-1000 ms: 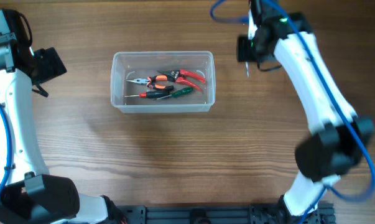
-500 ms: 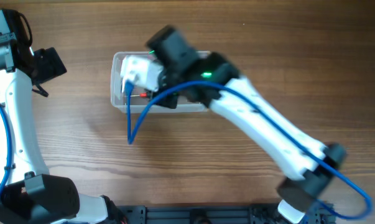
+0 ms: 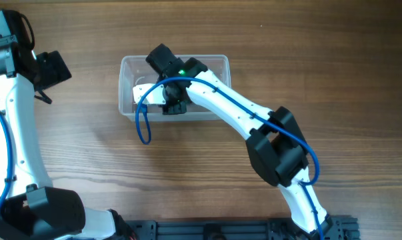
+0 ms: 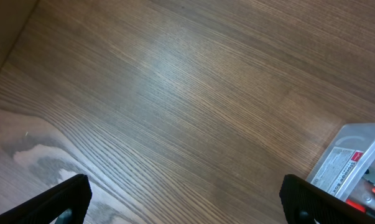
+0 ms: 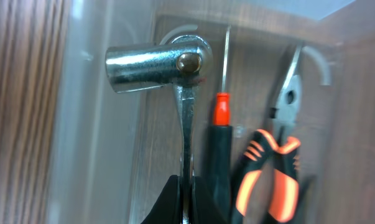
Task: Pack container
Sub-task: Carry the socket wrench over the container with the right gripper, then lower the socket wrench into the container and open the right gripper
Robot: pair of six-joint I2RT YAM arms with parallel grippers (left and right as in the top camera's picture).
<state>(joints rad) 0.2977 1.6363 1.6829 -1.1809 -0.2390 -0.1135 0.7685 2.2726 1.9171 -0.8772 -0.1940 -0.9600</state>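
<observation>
The container (image 3: 217, 61) is a clear tub in the middle of the table. My right arm reaches over it, and my right gripper (image 3: 153, 92) sits low inside its left half. In the right wrist view this gripper (image 5: 186, 186) is shut on the flat handle of a chrome wrench (image 5: 156, 61), whose round head lies close to the container wall (image 5: 94, 124). A screwdriver (image 5: 220, 118) and orange-and-black pliers (image 5: 280, 155) lie beside it in the tub. My left gripper (image 3: 53, 70) hangs open far to the left, holding nothing (image 4: 187, 199).
Bare wooden table surrounds the tub. In the left wrist view a corner of the container (image 4: 355, 158) with a label shows at the lower right. A blue cable (image 3: 142, 123) loops from the right arm over the tub's front left.
My right arm has swung from the far right of the tub to over it and lowered the wrench inside. The left arm has not moved.
</observation>
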